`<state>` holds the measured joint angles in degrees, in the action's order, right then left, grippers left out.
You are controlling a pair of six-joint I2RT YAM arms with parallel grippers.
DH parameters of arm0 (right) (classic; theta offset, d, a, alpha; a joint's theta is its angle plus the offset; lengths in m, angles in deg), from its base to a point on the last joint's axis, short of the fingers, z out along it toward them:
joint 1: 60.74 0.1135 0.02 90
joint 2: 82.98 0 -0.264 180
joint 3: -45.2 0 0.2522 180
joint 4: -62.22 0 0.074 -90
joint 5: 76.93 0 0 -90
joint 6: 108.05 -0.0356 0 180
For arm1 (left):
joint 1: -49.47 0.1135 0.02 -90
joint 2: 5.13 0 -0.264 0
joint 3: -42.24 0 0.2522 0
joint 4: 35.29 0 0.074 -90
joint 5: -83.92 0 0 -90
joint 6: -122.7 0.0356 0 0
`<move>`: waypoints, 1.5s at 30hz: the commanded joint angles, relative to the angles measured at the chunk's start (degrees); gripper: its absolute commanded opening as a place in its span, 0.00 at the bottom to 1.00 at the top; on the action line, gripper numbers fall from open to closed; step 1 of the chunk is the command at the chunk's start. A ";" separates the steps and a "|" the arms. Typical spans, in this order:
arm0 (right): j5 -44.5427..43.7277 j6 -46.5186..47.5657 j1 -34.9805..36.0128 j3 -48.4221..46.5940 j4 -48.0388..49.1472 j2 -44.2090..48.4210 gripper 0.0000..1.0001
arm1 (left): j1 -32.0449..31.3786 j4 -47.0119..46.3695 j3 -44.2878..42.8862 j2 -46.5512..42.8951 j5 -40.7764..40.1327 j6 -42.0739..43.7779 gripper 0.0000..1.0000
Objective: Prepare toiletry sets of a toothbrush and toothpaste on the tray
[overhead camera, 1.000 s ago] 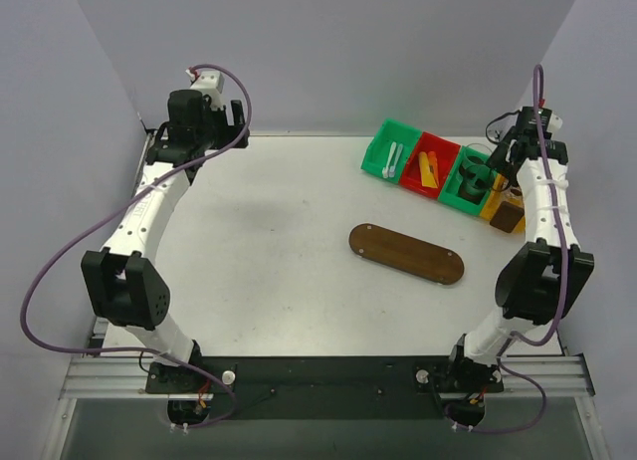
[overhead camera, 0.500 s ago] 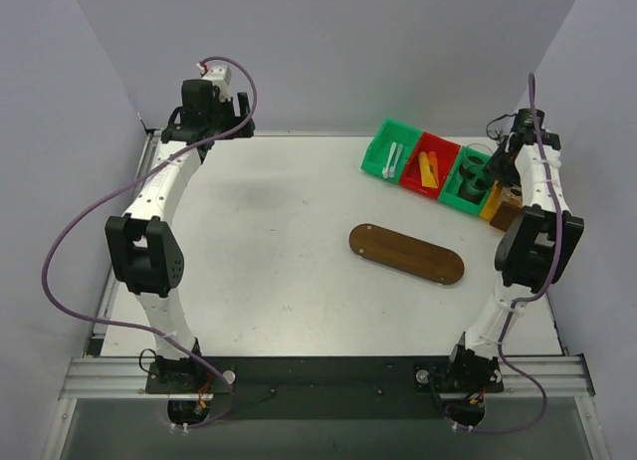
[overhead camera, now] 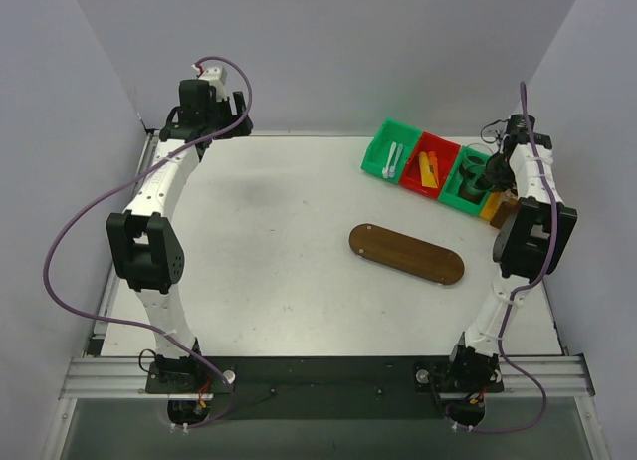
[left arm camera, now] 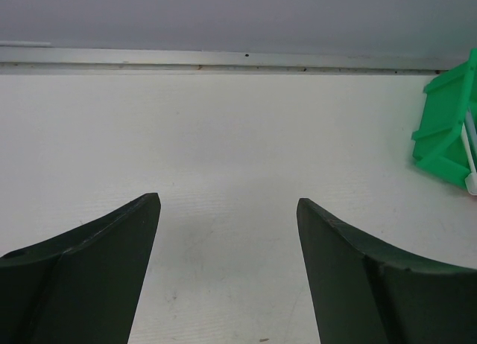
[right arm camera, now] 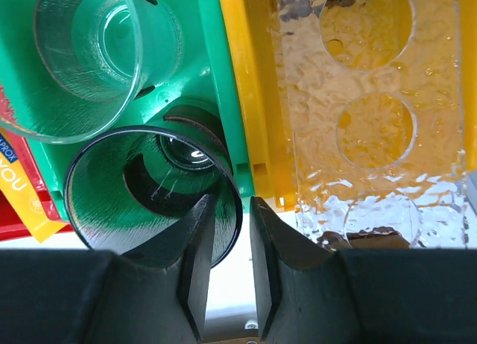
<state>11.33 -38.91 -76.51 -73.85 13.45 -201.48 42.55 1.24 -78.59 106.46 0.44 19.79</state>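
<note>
The right end effector (right arm camera: pixel 232 210) has dropped into the green bin (right arm camera: pixel 197 68) at the upper right of the top view. Its jaws have narrowed across the wall of a clear cup (right arm camera: pixel 104 210), one finger inside and one outside; whether the pinch is complete cannot be told. The left end effector (left arm camera: pixel 227 210) hangs wide open over the table (left arm camera: pixel 223 135) at upper left. The tray (overhead camera: pixel 406 253), centre right, carries nothing, and the toothpaste (overhead camera: pixel 430 168) lies well apart from it. The first set appears barely begun.

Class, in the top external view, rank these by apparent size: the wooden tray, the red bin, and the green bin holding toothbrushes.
1. wooden tray: largest.
2. green bin and red bin: these look about alike, so I won't rank them.
</note>
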 commanded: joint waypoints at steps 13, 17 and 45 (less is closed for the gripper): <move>-0.46 -2.51 -0.14 -1.49 -2.17 -0.42 0.00 | -0.64 -1.49 -3.85 0.03 0.07 0.34 0.83; -0.81 -4.97 -0.23 -0.44 -2.09 2.04 0.00 | -0.99 -1.32 -4.20 -0.14 -0.55 0.60 0.83; 0.50 -8.23 5.04 4.83 3.88 18.12 0.00 | -7.58 3.68 -12.90 -0.67 -14.41 0.69 0.82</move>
<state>11.05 -48.03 -74.28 -69.72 13.71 -189.63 38.64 3.33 -85.97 106.54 -6.14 20.03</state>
